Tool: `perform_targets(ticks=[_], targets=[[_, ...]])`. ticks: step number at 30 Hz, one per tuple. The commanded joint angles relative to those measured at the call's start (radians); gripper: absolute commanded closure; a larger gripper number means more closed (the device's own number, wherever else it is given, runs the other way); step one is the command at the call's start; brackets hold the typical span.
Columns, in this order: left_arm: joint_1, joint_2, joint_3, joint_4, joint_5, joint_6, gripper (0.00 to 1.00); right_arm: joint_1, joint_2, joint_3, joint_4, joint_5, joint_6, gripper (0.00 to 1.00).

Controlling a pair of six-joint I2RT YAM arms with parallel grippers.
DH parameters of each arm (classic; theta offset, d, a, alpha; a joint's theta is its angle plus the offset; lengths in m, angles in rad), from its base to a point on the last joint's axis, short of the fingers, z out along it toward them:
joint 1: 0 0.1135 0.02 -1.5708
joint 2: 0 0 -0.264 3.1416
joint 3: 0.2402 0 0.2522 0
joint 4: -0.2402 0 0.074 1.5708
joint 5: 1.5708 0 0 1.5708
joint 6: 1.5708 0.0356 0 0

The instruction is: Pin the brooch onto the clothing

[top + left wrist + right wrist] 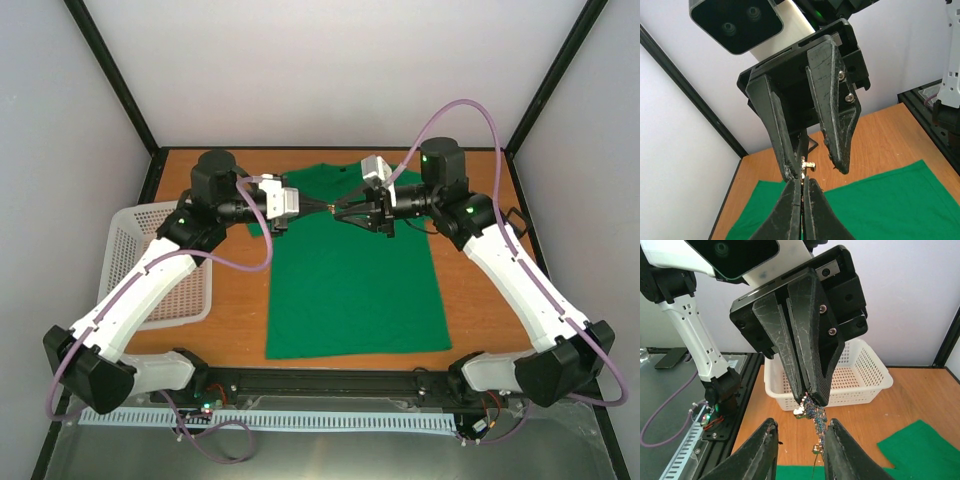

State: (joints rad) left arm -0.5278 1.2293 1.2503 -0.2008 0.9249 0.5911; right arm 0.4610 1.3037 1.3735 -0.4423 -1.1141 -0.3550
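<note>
Brooch [809,407] held in the air above the far, collar end of the green T-shirt [350,290], which lies flat on the wooden table [470,300]. The left gripper [811,395], jaws pressed together, pinches the brooch at its tips. The brooch's long axis appears to run from those tips rightward toward the right gripper [801,426], though the strand may partly hang. The right gripper's jaws stand spread, one on either side of the brooch's free end. The brooch is tiny, irregular and gold-coloured, with glittering multicoloured flecks. A white mesh basket [860,375] stands at the left.
</note>
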Motion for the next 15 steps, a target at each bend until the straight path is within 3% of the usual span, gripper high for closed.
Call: perform_targets(ticks=[1,15], targets=[[0.005,0.011,0.049,-0.039,0.022,0.038,0.99,0.015,0.024,0.034,-0.025,0.002,-0.041,0.75],[0.005,0.034,0.073,-0.046,0.041,0.04,0.99,0.028,0.07,0.063,-0.071,0.041,-0.087,0.84]])
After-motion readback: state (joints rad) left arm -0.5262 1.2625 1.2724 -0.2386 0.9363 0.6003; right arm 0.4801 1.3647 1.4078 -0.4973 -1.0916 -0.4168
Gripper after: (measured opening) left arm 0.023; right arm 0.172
